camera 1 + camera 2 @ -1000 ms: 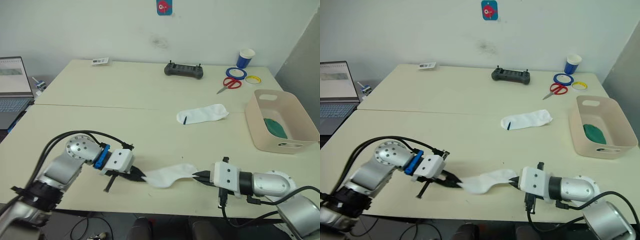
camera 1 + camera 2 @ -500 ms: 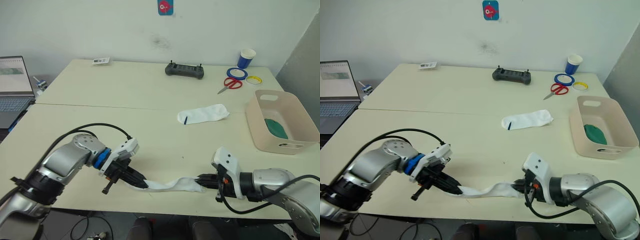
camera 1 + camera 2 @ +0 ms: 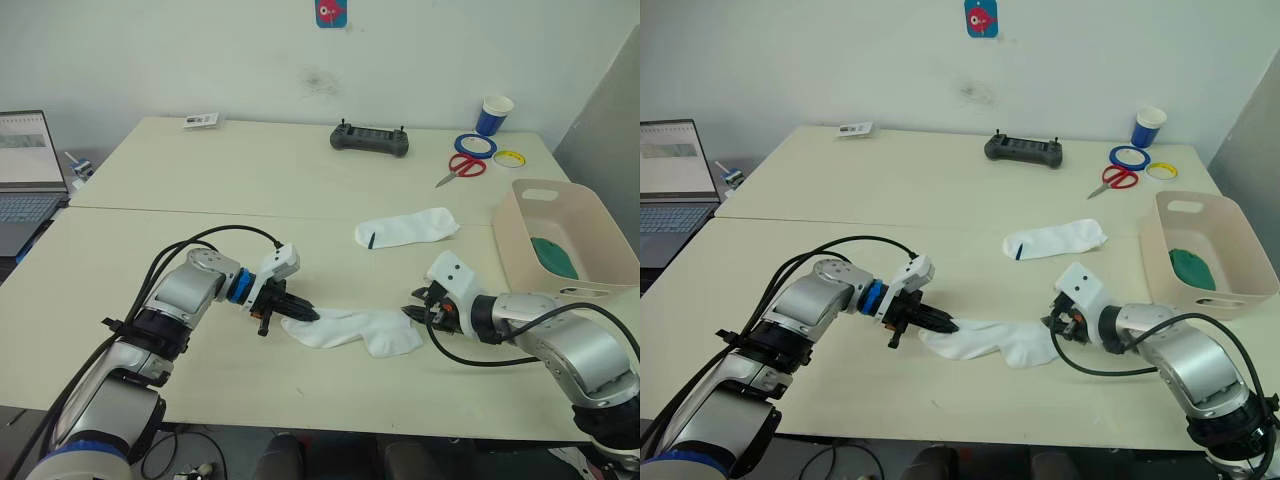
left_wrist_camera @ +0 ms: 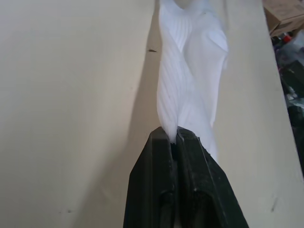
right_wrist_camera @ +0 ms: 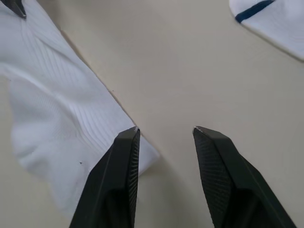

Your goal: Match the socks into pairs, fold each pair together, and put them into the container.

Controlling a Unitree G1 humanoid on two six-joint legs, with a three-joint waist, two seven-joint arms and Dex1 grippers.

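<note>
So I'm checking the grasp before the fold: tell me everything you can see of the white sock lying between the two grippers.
The near white sock is ribbed knit fabric, lying flat and stretched sideways on the table, slightly twisted at one end. The left gripper has its jaws shut on that end. The right gripper has its jaws open at the other, straight-edged end, one finger over the sock's edge. No dark mark shows on it. It lies apart from the other white sock.

white wall point(image 3: 200, 50) | beige tables point(image 3: 260, 180) | laptop point(image 3: 25, 170)
</note>
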